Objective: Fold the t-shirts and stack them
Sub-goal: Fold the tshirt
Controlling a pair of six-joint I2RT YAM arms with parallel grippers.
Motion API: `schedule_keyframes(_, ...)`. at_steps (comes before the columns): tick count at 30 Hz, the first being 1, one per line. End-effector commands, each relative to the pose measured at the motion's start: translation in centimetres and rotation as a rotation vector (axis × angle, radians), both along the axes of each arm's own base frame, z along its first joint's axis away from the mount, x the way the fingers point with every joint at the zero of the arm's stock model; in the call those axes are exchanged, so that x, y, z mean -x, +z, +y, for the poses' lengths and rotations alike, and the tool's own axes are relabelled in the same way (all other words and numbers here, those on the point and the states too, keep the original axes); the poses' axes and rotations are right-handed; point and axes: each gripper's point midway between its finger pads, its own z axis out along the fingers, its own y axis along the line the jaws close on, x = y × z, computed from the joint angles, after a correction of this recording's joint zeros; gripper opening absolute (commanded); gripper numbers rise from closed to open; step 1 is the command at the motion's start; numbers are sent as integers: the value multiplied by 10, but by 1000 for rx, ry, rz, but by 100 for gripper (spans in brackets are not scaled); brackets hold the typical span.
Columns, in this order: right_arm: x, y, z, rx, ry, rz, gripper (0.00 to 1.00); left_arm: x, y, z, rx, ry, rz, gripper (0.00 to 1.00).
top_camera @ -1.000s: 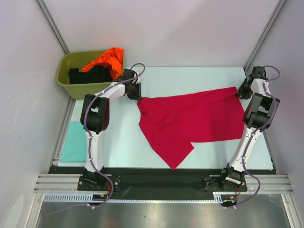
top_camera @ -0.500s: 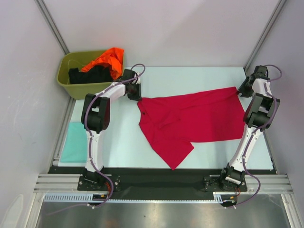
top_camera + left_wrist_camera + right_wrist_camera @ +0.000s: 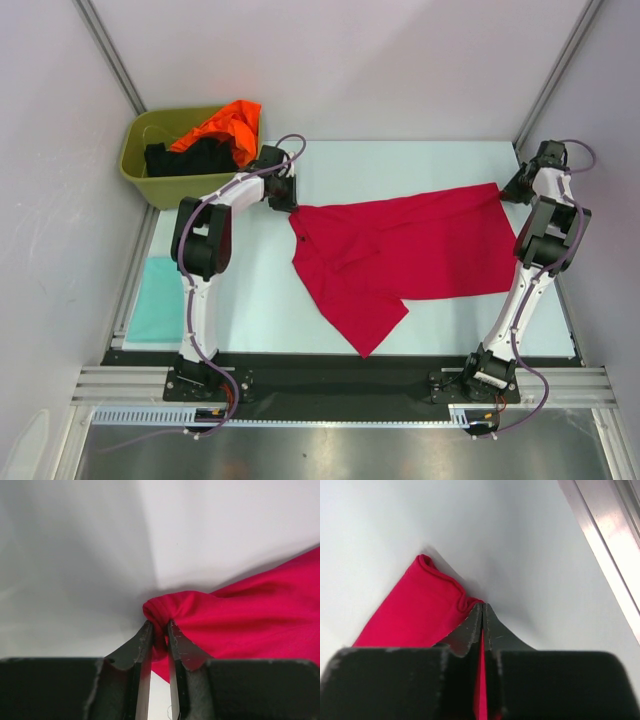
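Pale desk [image 3: 400,165] carried the crimson t-shirt [image 3: 400,250], unfolded, its far corners pinched in the closed left claw [image 3: 159,626] and right claw [image 3: 481,609]. Teal t-shirt [image 3: 155,300] lay folded; orange t-shirt [image 3: 225,125] and black t-shirt [image 3: 185,158] sat in the tub [image 3: 150,186].

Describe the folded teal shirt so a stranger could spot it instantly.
From the olive-green tub at the far left corner of the table, follow the left edge toward the near side. The pale teal t-shirt lies there. It alone is folded square: the crimson-red t-shirt sprawls mid-table, the orange shirt and black shirt are heaped in the tub.
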Motion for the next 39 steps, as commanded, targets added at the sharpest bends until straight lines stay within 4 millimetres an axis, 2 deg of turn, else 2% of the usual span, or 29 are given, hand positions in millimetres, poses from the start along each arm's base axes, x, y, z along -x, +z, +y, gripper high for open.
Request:
schedule_keyframes(1, -10, 13, -5, -1, -3, -51, 0, -9, 9, -1, -5, -8, -30, 21)
schedule_keyframes(7, -6, 34, -10, 28, -27, -52, 0, -10, 12, 0, -8, -2, -37, 19)
schedule_keyframes(8, -2, 48, -10, 41, -34, -60, 0, -10, 12, 1, -14, 1, -38, 19)
schedule_keyframes(9, -1, 54, -9, 50, -31, -68, 0, -10, 12, 2, -17, 4, -38, 19)
schedule_keyframes(12, 8, 62, -4, 78, -24, -53, 0, -10, 12, 1, -14, 1, -38, 18)
schedule_keyframes(14, 15, 58, -1, 69, -31, -30, 0, -11, 13, 1, -14, 1, -42, 18)
schedule_keyframes(19, 23, 67, 3, 67, -47, -34, 0, -12, 14, 3, -21, 6, -45, 17)
schedule_keyframes(21, 19, 66, 9, 23, -16, -66, 0, -11, 13, 0, -9, 1, -40, 17)
schedule_keyframes(23, 16, 58, 7, 2, -17, -74, 0, -12, 14, -1, -7, -2, -41, 17)
schedule_keyframes(26, 8, 48, 9, -39, -37, -85, 16, -12, 14, 1, -20, -1, -42, 17)
schedule_keyframes(28, 3, 46, 9, -47, -42, -99, 19, -12, 12, 0, -20, -4, -38, 17)
schedule_keyframes(29, 3, 37, 10, -58, -47, -83, 21, -13, 12, 0, -19, -4, -38, 17)
schedule_keyframes(34, -6, 31, 8, -62, -43, -95, 25, -12, 11, -2, -12, -6, -30, 16)
schedule_keyframes(39, -4, 23, 6, -60, -46, -77, 25, -12, 9, 0, -22, -6, -28, 16)
